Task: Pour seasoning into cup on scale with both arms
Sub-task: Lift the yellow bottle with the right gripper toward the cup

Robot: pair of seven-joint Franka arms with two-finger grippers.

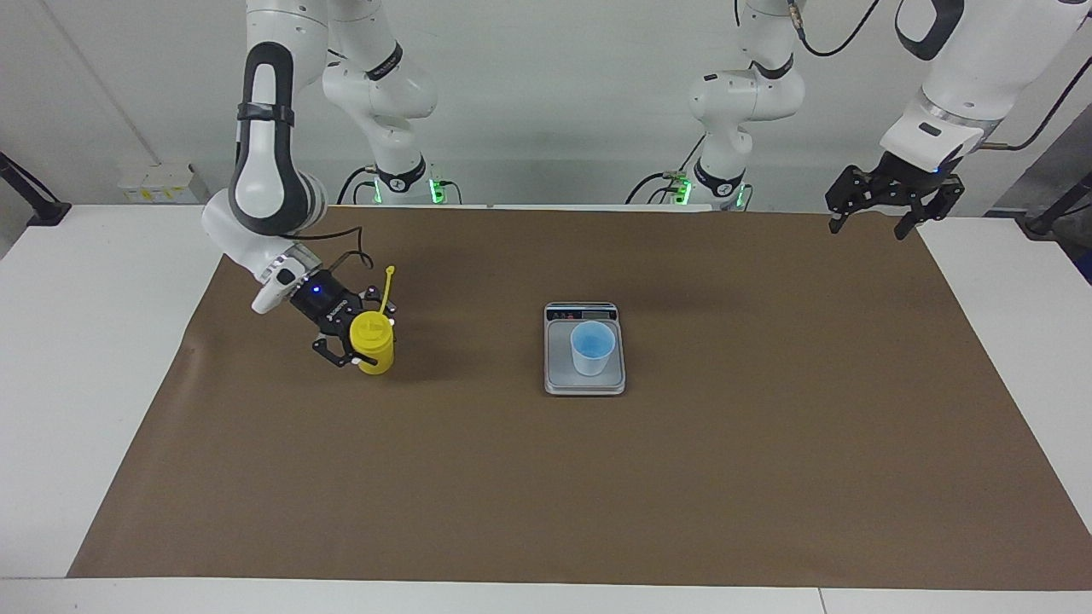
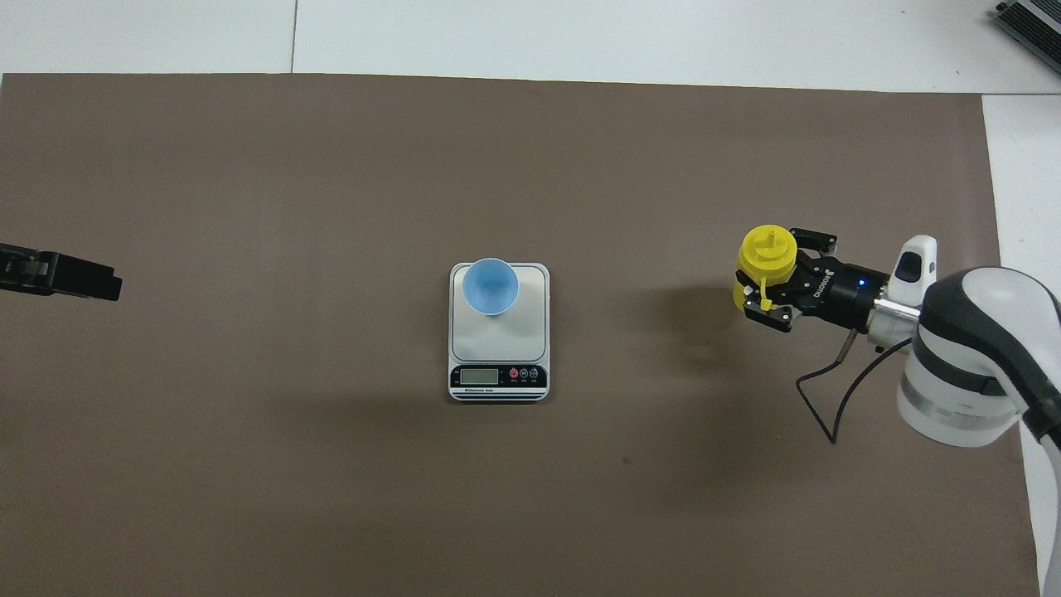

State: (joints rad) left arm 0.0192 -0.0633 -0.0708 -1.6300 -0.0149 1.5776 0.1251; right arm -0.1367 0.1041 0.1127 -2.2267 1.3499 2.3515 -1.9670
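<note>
The yellow seasoning bottle (image 1: 374,340) (image 2: 767,256) stands upright with its cap strap sticking up, over the brown mat toward the right arm's end of the table. My right gripper (image 1: 362,344) (image 2: 767,279) is shut on its body from the side and seems to hold it just off the mat. At the table's middle lies the silver scale (image 1: 584,384) (image 2: 497,344), its display strip on the edge nearer the robots. The light blue cup (image 1: 592,348) (image 2: 491,286) stands on its plate. My left gripper (image 1: 868,228) (image 2: 99,282) waits open, raised over the left arm's end.
The brown mat (image 1: 546,495) covers most of the white table (image 1: 85,341). A grey device (image 2: 1032,21) lies at a table corner away from the robots. The right arm's black cable (image 2: 829,398) loops below its wrist.
</note>
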